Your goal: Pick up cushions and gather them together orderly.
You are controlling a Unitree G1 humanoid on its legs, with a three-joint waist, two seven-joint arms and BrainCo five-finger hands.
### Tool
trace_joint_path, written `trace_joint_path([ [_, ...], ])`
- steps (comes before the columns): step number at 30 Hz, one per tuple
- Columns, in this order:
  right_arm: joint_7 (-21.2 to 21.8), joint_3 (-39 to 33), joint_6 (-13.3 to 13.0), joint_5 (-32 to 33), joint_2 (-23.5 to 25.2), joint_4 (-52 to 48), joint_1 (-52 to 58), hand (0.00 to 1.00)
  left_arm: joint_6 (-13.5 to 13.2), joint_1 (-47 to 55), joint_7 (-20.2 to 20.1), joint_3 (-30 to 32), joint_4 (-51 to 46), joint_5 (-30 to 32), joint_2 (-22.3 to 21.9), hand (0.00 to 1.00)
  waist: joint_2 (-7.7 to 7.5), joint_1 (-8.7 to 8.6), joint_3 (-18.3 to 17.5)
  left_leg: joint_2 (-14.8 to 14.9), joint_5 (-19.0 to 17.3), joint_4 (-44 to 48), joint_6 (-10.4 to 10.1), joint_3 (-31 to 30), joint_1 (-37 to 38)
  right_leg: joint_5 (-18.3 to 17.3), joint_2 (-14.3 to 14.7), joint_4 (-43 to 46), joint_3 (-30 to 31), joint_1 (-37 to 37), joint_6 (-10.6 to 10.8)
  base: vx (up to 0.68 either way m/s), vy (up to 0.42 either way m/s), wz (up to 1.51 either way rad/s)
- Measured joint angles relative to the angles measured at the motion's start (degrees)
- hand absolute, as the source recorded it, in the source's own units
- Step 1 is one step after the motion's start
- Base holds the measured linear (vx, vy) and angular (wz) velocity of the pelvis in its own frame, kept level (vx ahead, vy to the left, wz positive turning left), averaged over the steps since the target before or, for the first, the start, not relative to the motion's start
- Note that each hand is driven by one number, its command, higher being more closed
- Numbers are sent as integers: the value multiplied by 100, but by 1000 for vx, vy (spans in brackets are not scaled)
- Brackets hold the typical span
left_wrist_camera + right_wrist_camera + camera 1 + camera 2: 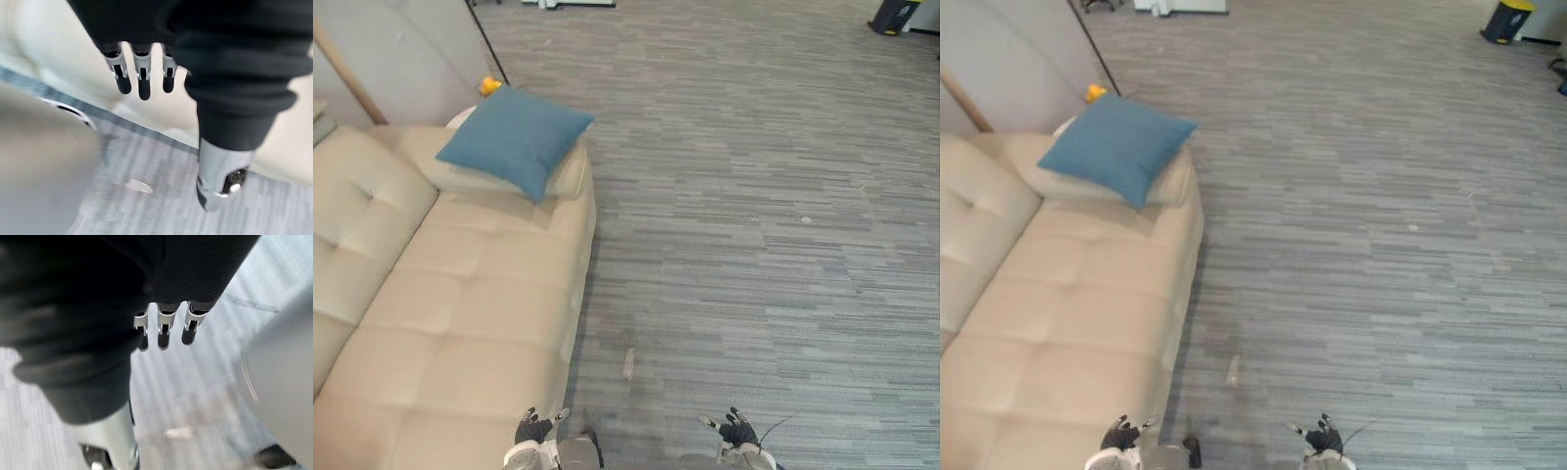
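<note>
A blue cushion [516,138] lies tilted at the far end of the beige sofa [460,323], resting on the sofa's cream armrest. My left hand [534,429] hangs low at the near edge of the view, beside the sofa's front corner, fingers straight and empty. My right hand [737,429] hangs low over the grey floor, also open with nothing in it. In the wrist views the left hand's fingers [142,78] and the right hand's fingers [164,328] point down, relaxed. Both hands are far from the cushion.
A small orange object [489,86] sits behind the blue cushion by the grey wall panel [411,54]. A small scrap [628,364] lies on the grey carpet floor [754,215]. A dark bin [895,16] stands at the far right.
</note>
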Motion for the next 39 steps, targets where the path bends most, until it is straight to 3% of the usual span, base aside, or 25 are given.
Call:
trace_joint_path([
  [2,-8,-20,9,-191,10,22,-172,0,8,-20,9,-9,8,-1,-15,0,-13,-77,35,62,-84,-434,-7,60,511,-365,-65,-366,-581,-370,-363,413,-69,-13],
  [5,-8,-225,17,-188,6,29,-237,0,12,-91,4,-10,73,5,-95,0,32,-145,55,223,-63,-927,-42,131,1014,-281,106,-1774,-1063,-570,-527,432,-183,2],
  [6,-17,-339,22,-190,3,56,-268,0,21,-186,-1,-14,121,10,-148,0,14,-179,88,257,-62,-1137,-47,120,1278,180,218,-2813,-995,-650,-568,493,-262,16],
  [7,-20,-339,22,-190,-2,81,-252,0,21,-199,-9,-12,126,13,-160,0,-42,-195,99,207,-59,-1157,-55,78,1373,555,236,-3159,-904,-593,-637,621,-341,12],
  [8,-23,-434,31,-194,-106,209,-318,0,33,-257,-16,19,225,43,-255,0,148,-199,170,356,34,-1107,-94,-133,1560,594,375,-3041,-999,-363,-971,415,-217,1],
  [10,-46,-620,38,-231,-173,267,-383,0,24,-322,-39,62,215,75,-424,0,246,-204,185,399,353,-718,-297,-440,1525,78,359,-2628,-1015,-294,-1169,493,-289,3],
  [11,-50,-635,47,-276,-180,288,-380,0,25,-331,-40,38,220,86,-441,0,277,-206,190,424,396,-586,-331,-508,1506,-10,364,-2591,-1043,-239,-1180,589,-368,32],
  [12,-51,-658,80,-411,-198,321,-367,0,28,-357,-102,32,202,120,-434,0,316,-279,179,549,706,514,-530,-816,1106,-258,395,-2682,-1203,119,-1236,377,-228,40],
  [13,-51,-655,84,-411,-197,333,-350,0,31,-376,-112,58,202,120,-437,0,311,-307,193,603,937,1152,-715,-973,819,-296,404,-2818,-1265,320,-1239,542,-316,54],
  [14,-65,-612,92,-407,-202,405,-342,0,32,-378,-121,61,173,119,-435,0,252,-283,252,690,1123,2560,-992,-1154,155,-318,483,-3191,-1307,786,-1253,408,-201,30],
  [15,-71,-554,122,-401,-195,419,-370,0,23,-371,-131,119,57,117,-435,0,259,-218,306,782,959,3609,-907,-1085,-373,-327,563,-3532,-1317,1255,-1271,467,-187,17],
  [17,-73,-509,147,-400,-190,482,-374,0,6,-373,-132,161,-84,115,-425,0,226,-116,355,828,621,4025,-561,-721,-1026,-332,607,-3980,-1350,1820,-1275,359,-100,-2],
  [20,-99,-543,168,-402,-155,462,-401,0,-24,-370,-129,162,-193,116,-426,0,224,-54,363,840,280,2947,-218,-42,-1617,-339,611,-4482,-1340,2389,-1154,335,-19,-9],
  [22,-112,-558,189,-405,-124,415,-378,0,-35,-367,-117,162,-233,125,-429,0,212,-45,362,668,372,1503,-156,230,-1658,-440,542,-4685,-1329,2696,-968,420,76,-11],
  [23,-111,-544,191,-410,-118,416,-359,0,-33,-346,-115,161,-234,160,-439,0,231,-39,339,482,933,379,-55,327,-1646,-597,516,-4774,-1291,2921,-781,478,141,-15],
  [24,-112,-537,200,-410,-103,419,-355,0,-33,-341,-114,161,-236,183,-431,0,199,0,332,426,1220,368,2,306,-1623,-645,481,-4771,-1250,2953,-736,626,173,-18],
  [25,-112,-532,212,-416,-10,432,-351,0,-35,-334,-113,160,-238,241,-367,0,6,30,198,220,1207,314,139,377,-1585,-681,301,-4760,-1136,3005,-654,685,165,-4],
  [26,-98,-525,213,-422,80,437,-314,0,-25,-349,-116,158,-229,262,-291,0,-183,11,146,52,1090,304,275,442,-1504,-531,88,-4526,-1033,2924,-517,679,160,4],
  [28,-95,-531,229,-435,95,446,-275,0,-25,-346,-117,160,-219,277,-270,0,-197,59,138,5,949,338,306,461,-1390,-385,19,-4050,-829,2798,-409,413,127,12],
  [30,-91,-551,233,-645,104,465,-254,0,-8,-343,-116,153,-174,276,-234,0,-237,72,166,-171,726,96,327,433,-853,51,-176,-2351,-580,2312,61,520,159,29],
  [31,-65,-528,232,-644,112,451,-215,0,16,-338,-106,160,-91,274,-187,0,-184,45,223,-267,564,-105,318,308,-405,456,-333,-852,-425,1706,366,452,84,33],
  [32,-56,-504,214,-645,98,441,-216,0,23,-335,-105,161,-55,274,-171,0,-188,30,223,-280,515,-149,313,270,-268,367,-356,-513,-413,1534,312,420,59,47],
  [34,-39,-427,187,-644,17,405,-194,0,71,-307,-101,160,34,275,-156,0,-156,21,227,-280,404,-515,304,56,378,-182,-408,-189,-669,964,-48,371,-34,57],
  [36,-39,-433,153,-644,4,388,-197,0,79,-311,-99,163,84,274,-160,0,-142,-1,229,-254,404,-751,301,-106,650,-345,-405,-696,-826,706,-193,362,-102,66],
  [39,-41,-444,115,-636,-33,393,-230,0,83,-338,-95,233,114,273,-201,0,-124,-133,228,-133,239,-847,61,-687,827,-263,-139,-2319,-489,428,-283,263,-203,87],
])
